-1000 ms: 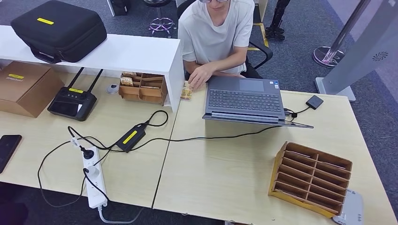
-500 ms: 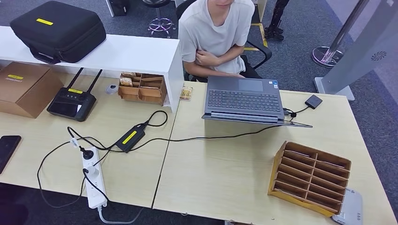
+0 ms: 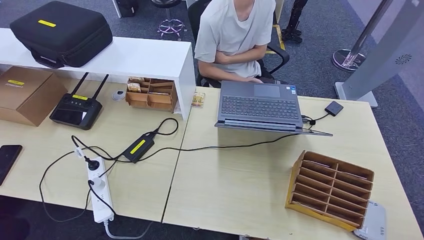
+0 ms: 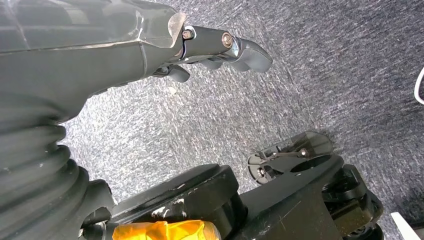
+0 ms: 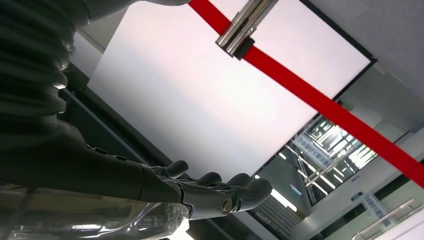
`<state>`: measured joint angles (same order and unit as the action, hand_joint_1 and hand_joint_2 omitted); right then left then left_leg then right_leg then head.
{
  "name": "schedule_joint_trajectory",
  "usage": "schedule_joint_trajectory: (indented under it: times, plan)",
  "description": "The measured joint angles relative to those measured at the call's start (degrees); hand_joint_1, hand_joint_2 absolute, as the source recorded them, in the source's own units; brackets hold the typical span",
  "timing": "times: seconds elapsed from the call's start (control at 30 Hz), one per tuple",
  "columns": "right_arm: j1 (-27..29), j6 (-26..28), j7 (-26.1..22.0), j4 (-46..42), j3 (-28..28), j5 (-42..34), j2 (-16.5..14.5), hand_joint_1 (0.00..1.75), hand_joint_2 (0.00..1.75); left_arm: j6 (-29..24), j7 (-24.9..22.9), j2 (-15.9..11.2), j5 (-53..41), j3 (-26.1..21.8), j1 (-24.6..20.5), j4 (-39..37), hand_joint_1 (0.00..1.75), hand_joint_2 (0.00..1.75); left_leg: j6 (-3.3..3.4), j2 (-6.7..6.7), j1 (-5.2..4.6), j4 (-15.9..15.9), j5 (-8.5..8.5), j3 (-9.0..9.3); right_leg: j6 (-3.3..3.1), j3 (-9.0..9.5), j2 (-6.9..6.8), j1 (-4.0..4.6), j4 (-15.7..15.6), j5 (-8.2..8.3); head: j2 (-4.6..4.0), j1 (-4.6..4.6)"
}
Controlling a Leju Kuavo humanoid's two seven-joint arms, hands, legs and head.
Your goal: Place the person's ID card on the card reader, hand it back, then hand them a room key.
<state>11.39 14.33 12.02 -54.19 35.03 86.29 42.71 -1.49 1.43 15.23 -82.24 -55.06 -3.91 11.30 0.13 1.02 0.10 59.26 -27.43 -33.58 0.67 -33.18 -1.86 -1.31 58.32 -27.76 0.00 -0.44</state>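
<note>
A small yellowish card (image 3: pixel 198 100) lies on the desk beside the white shelf's end, in front of the seated person (image 3: pixel 235 35), whose arms are folded against the chest. A white card reader (image 3: pixel 373 223) sits at the desk's near right corner, partly behind the wooden slotted rack (image 3: pixel 330 189). In the left wrist view my left hand (image 4: pixel 220 47) hangs over grey carpet, fingers stretched out and holding nothing. My right hand (image 5: pixel 205 190) also holds nothing, its fingers extended before a white panel.
An open laptop (image 3: pixel 260 106) stands mid-desk with a cable running left to a power strip (image 3: pixel 100 189). A wooden organiser (image 3: pixel 151 93), a black controller (image 3: pixel 76 108), a cardboard box (image 3: pixel 26 92) and a phone (image 3: pixel 7 160) occupy the left desk. A black case (image 3: pixel 62 31) tops the white shelf.
The person's hand left the card on the desk and drew back to the chest; the person leaned back. My hands stay out of the head view.
</note>
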Motion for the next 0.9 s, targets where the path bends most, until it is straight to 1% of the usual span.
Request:
schedule_joint_trajectory:
  times: [0.1,0.27,0.33,0.4,0.5,0.6,0.7,0.9]
  plan:
    - [0.3,2.1,0.9,3.2,-0.1,0.0,-1.2,0.0,1.75,0.0,-0.1,0.1,0.0,0.0,0.0,0.0,0.0,1.75,0.0,0.01,0.0,0.0,0.0,0.02,0.0,0.01,0.01,0.0,0.0,0.0,0.0,0.0]
    - [0.3,7.1,2.7,11.0,-0.5,0.0,-3.8,0.0,1.75,0.0,-0.6,0.2,0.1,0.0,-0.1,0.0,0.0,1.75,0.0,0.01,0.01,0.0,0.0,0.02,0.01,0.04,0.01,0.0,0.0,0.0,0.0,0.0]
    - [-0.4,9.5,2.3,15.1,-0.6,0.0,-5.1,0.0,1.75,0.0,-0.9,0.2,0.1,-0.1,-0.2,0.0,0.0,1.75,0.0,0.03,0.01,0.0,-0.01,0.02,0.01,0.04,0.03,0.0,0.0,0.0,0.0,0.0]
    - [-1.5,11.8,0.8,19.6,0.0,0.0,-6.5,0.0,1.75,-0.1,-1.0,0.3,0.2,-0.2,-0.2,0.0,0.0,1.75,-0.01,0.05,0.02,0.0,-0.02,0.05,0.01,0.03,0.06,0.01,0.0,-0.01,0.0,0.01]
    - [-3.3,13.7,-0.9,26.2,2.3,-0.1,-9.1,0.0,1.75,-0.1,-1.0,0.3,0.3,-0.6,-0.2,0.0,0.0,1.75,-0.02,0.05,0.03,0.0,-0.02,0.07,0.02,0.05,0.06,0.01,0.0,-0.02,0.0,-0.02]
    - [-4.6,14.0,-1.1,31.4,5.0,-0.1,-11.9,0.0,1.75,-0.1,-0.9,0.3,0.4,-0.9,-0.2,0.0,0.0,1.75,-0.03,0.06,0.04,0.0,-0.02,0.06,0.02,0.07,0.07,0.03,0.0,-0.03,0.0,-0.01]
    - [-5.6,12.5,0.1,35.2,7.2,0.0,-14.3,0.0,1.75,-0.2,-1.0,0.3,0.3,-0.9,-0.2,0.0,0.0,1.75,-0.03,0.07,0.05,-0.1,-0.02,0.07,0.02,0.06,0.09,0.03,0.0,-0.04,0.0,0.01]
    - [-6.8,10.1,2.0,38.6,9.3,0.0,-18.1,0.0,1.75,-0.4,-1.1,0.3,0.4,-1.0,-0.2,0.0,0.0,1.75,-0.03,0.07,0.06,-0.1,-0.02,0.07,0.03,0.08,0.08,0.02,0.0,-0.05,0.0,0.01]
